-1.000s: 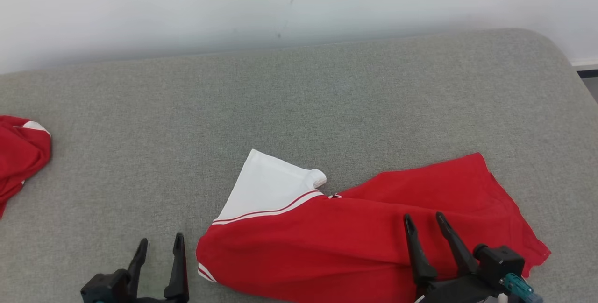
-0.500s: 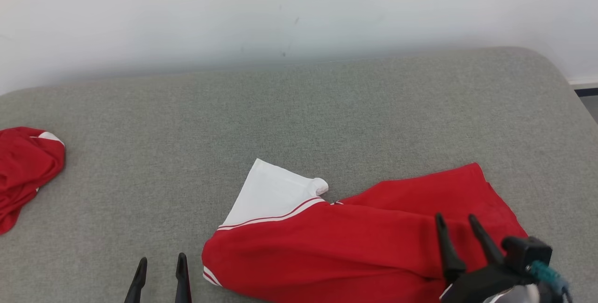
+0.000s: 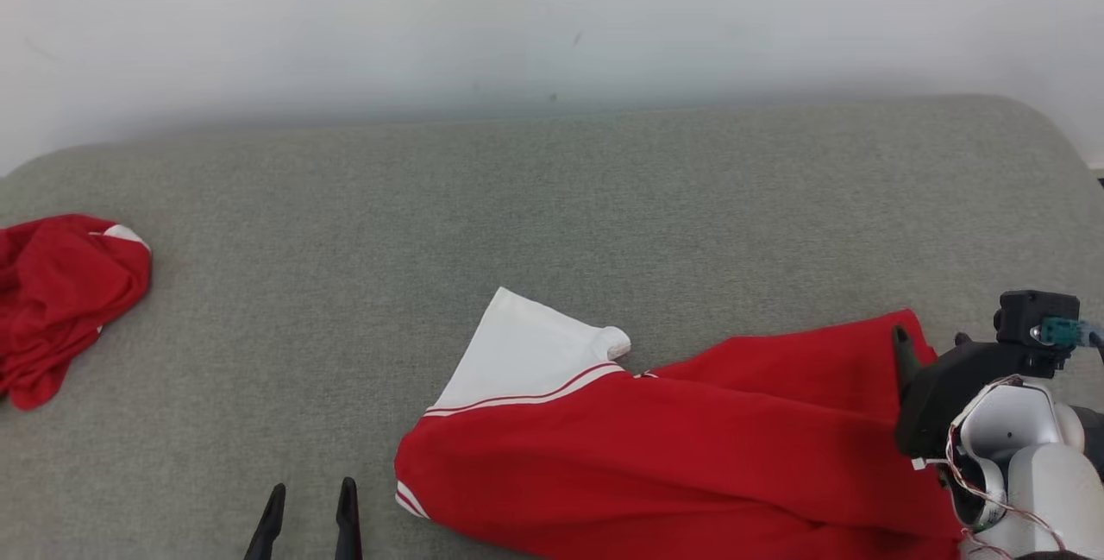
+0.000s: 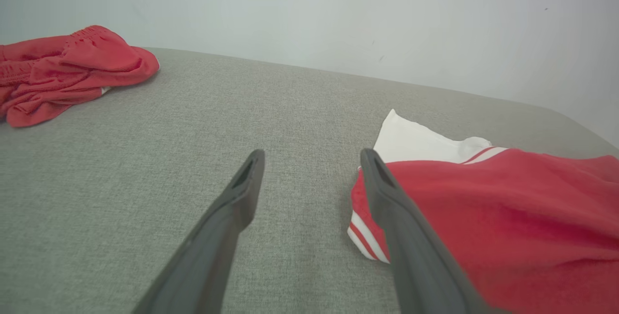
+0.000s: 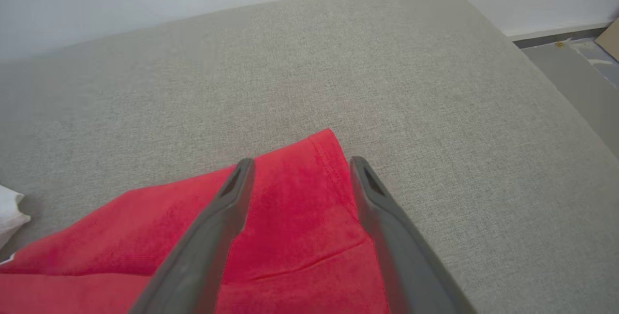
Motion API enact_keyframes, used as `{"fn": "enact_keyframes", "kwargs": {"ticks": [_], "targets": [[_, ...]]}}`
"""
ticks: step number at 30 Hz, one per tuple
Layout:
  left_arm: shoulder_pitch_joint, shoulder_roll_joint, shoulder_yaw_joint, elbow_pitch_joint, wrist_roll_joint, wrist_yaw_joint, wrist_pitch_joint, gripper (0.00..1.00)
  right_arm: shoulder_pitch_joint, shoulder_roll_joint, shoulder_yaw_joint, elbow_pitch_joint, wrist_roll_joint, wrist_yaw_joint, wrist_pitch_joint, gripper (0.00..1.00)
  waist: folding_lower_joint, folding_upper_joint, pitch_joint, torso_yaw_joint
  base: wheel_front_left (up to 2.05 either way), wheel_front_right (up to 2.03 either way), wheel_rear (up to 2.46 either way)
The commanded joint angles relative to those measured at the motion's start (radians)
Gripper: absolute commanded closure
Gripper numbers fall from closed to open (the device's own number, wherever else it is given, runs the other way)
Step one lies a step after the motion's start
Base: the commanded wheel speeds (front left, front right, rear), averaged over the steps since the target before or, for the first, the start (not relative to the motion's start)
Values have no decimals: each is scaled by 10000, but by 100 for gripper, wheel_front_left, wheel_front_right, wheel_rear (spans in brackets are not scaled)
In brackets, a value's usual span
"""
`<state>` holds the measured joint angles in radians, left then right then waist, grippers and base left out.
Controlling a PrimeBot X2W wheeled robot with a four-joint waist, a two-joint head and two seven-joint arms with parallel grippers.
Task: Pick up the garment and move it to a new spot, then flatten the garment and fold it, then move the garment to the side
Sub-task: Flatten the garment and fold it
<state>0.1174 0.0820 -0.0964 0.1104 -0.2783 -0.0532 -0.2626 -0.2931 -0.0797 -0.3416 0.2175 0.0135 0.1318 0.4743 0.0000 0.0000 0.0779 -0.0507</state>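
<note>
Where the grey woven cushion surface (image 3: 552, 198) nears the viewer, left gripper (image 4: 313, 159): fingers spread, empty, just beside the red jersey garment with white striped sleeve (image 3: 673, 456), lying right of centre. Right gripper (image 5: 301, 164): fingers spread over its far right corner, clasping nothing. Crumpled red cloth (image 3: 65, 301): far left. Pale wall (image 3: 552, 16): behind.

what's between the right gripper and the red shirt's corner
Nothing visible. The right gripper is open, its fingers framing the far corner of the red shirt, with bare grey upholstery around it.
</note>
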Motion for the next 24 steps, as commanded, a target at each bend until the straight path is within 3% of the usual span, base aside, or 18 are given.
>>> {"fn": "enact_keyframes", "kwargs": {"ticks": [1, 8, 24], "targets": [[-107, -51, 33, 49, 141, -85, -32, 0, -181, -48, -208, 282, -173, -22, 252, 0, 0, 0, 147, 186, 0, 0, 0], [-222, -161, 156, 102, 332, -276, -33, 0, -965, -335, -888, 1560, -797, -22, 447, 0, 0, 0, 484, 459, 0, 0, 0], [-448, -211, 252, 171, 644, -556, -33, 0, -2289, -873, -1140, 3856, -1133, -22, -37, 0, 0, 0, 1105, 575, 0, 0, 0]]}}
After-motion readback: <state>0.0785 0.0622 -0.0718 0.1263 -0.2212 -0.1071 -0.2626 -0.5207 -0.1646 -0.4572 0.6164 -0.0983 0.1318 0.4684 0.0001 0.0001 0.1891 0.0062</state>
